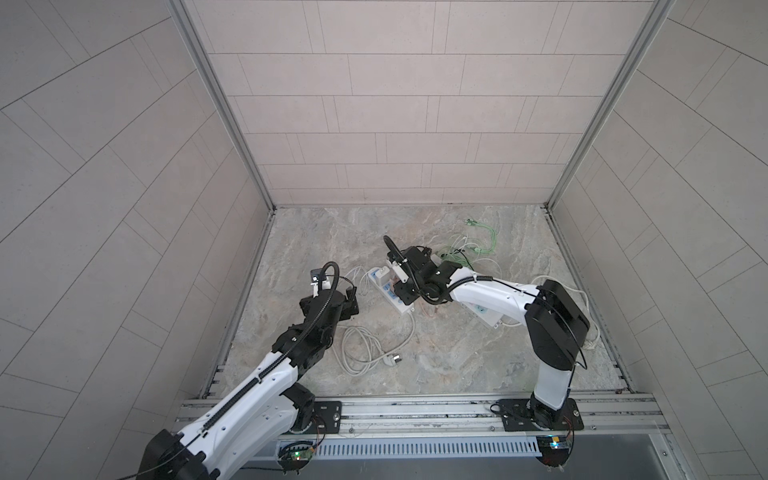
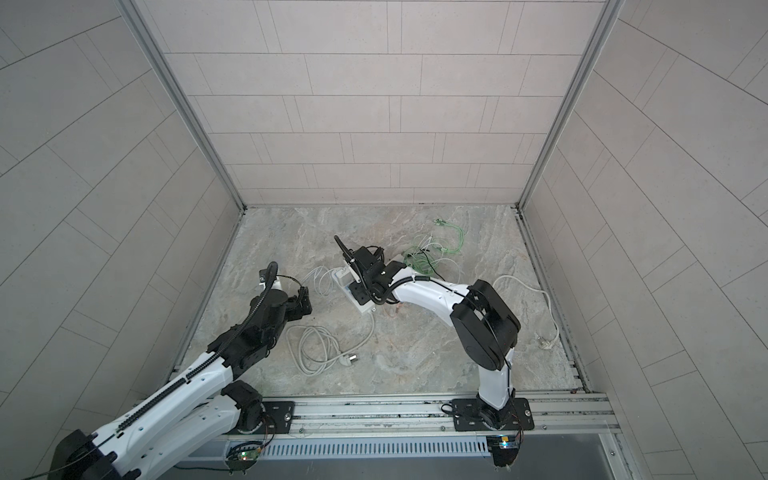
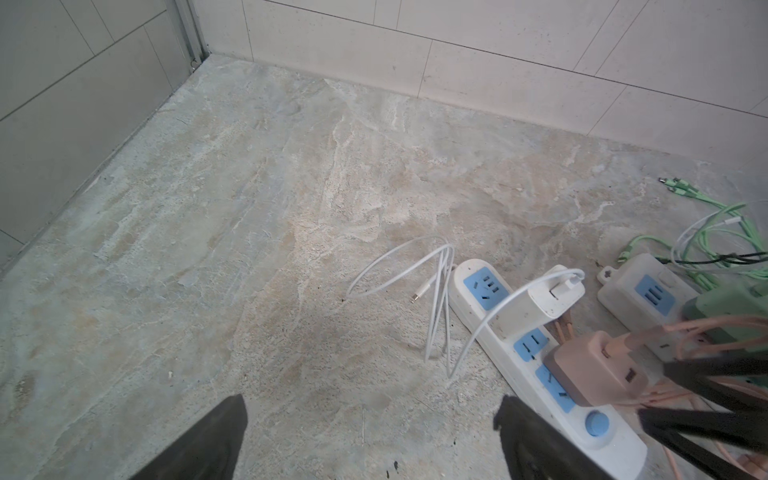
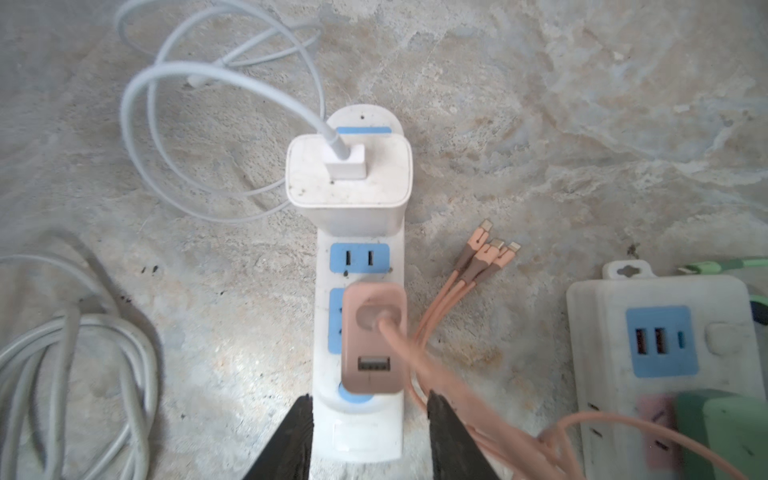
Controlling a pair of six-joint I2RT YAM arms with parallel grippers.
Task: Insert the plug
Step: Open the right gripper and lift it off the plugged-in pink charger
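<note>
A pink plug (image 4: 372,340) with a pink cable sits upright on the white power strip (image 4: 359,432), over one of its blue sockets. My right gripper (image 4: 370,397) hangs just above the strip's switch end. Its jaws are open on either side of the strip and do not touch the plug. In a top view the right gripper (image 1: 402,291) points down over the strip (image 1: 384,286). My left gripper (image 3: 371,401) is open and empty above bare floor, left of the strip (image 3: 469,303) and the pink plug (image 3: 590,370).
A white charger (image 4: 349,174) with a looped white cable is plugged in farther along the strip. A second power strip (image 4: 602,332) with a green charger (image 4: 723,432) lies beside it. A coiled white cord (image 1: 361,345) and green cables (image 1: 469,249) lie on the floor.
</note>
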